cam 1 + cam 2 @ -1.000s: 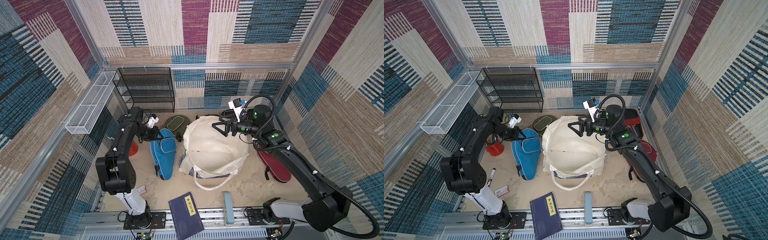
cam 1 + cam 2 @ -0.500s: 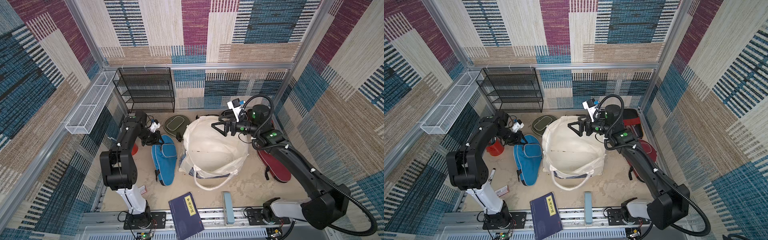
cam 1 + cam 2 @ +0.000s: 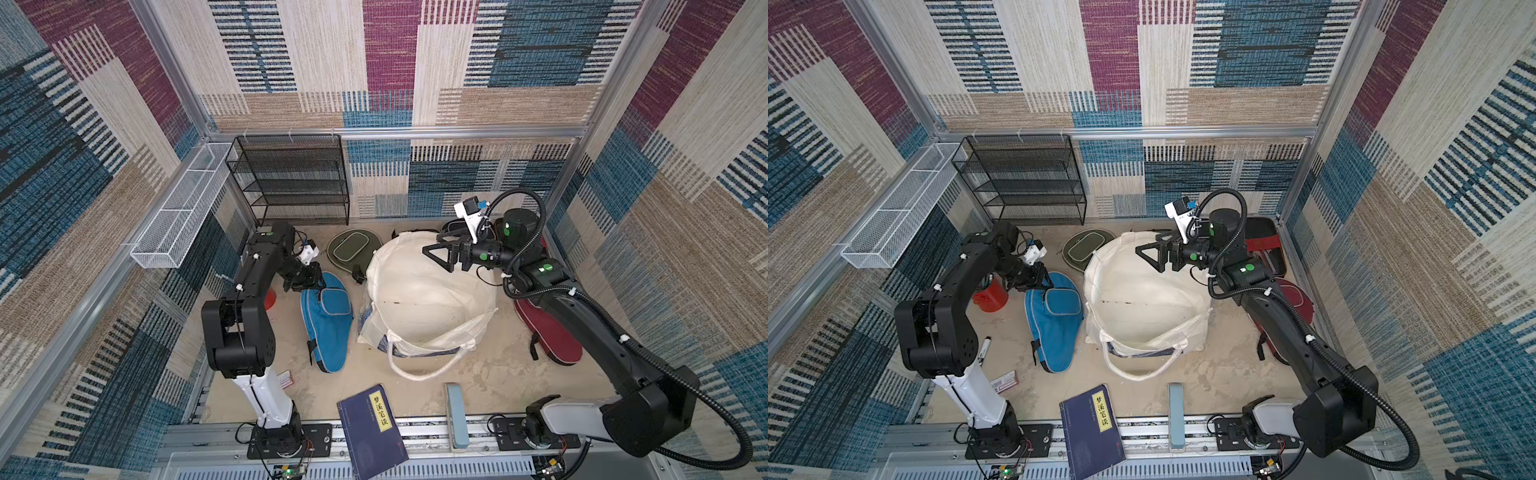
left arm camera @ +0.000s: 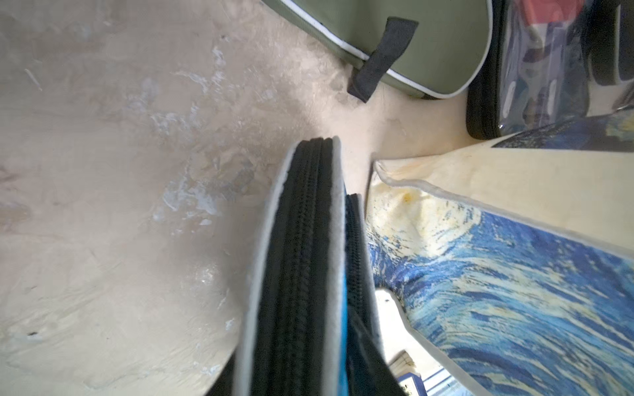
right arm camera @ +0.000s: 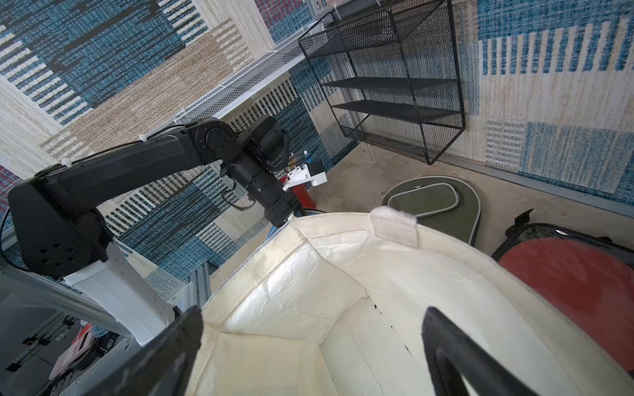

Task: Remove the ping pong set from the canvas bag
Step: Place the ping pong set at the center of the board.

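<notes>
The canvas bag [image 3: 424,299] [image 3: 1142,299] lies in the middle with its mouth facing up. My right gripper [image 3: 440,255] [image 3: 1152,255] [image 5: 314,315] hangs open over that mouth, holding nothing; the lining [image 5: 308,295] below looks bare. A blue paddle case [image 3: 328,320] [image 3: 1054,316] lies left of the bag. My left gripper [image 3: 309,280] [image 3: 1038,276] is opening around its back end, and the zipper edge [image 4: 302,257] runs between the jaws. Olive [image 3: 353,249] [image 4: 394,34], maroon [image 3: 548,336], clear [image 5: 566,274] and black-red [image 3: 1262,241] cases lie outside the bag.
A black wire rack [image 3: 291,183] stands at the back and a white wire basket [image 3: 178,208] hangs on the left wall. A red cup [image 3: 990,295], a marker [image 3: 984,351] and a small box [image 3: 1005,380] lie front left. A dark blue book [image 3: 372,430] overhangs the front rail.
My left gripper has come down with the blue case's end, and the case has slid a little toward the front. The right arm has not moved.
</notes>
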Tool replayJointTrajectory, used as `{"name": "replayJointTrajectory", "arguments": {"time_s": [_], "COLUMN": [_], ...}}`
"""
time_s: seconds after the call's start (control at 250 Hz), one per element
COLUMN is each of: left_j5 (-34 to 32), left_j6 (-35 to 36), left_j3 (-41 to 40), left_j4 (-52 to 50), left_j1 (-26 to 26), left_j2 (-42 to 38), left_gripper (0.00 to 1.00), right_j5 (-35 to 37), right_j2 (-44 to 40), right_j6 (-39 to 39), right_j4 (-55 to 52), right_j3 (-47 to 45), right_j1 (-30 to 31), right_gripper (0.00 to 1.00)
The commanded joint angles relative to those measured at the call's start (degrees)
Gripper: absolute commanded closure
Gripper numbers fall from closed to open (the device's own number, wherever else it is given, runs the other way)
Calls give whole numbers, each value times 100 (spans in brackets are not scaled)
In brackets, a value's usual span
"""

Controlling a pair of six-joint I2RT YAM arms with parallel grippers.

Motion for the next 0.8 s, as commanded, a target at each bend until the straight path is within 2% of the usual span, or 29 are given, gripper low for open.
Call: {"name": "replayJointTrajectory", "arguments": {"time_s": [0.0, 0.392, 0.796], "left_j5": [-176, -318, -249], "left_j6": [-11, 42, 183], "left_j3": [125, 342, 873], "left_j4": [106, 112, 107], "left_j1": [3, -6, -59], "left_j2": [67, -31, -277], "left_gripper": [57, 47, 43], "right_j5": [-24, -11, 64], "right_j2": [-17, -76, -169], "right_j6": [-49, -85, -139], "right_j4": [66, 78, 20], "right_j3": [44, -33, -49], "right_j1": [-6, -33, -57], "right_gripper": [1, 1, 1]}}
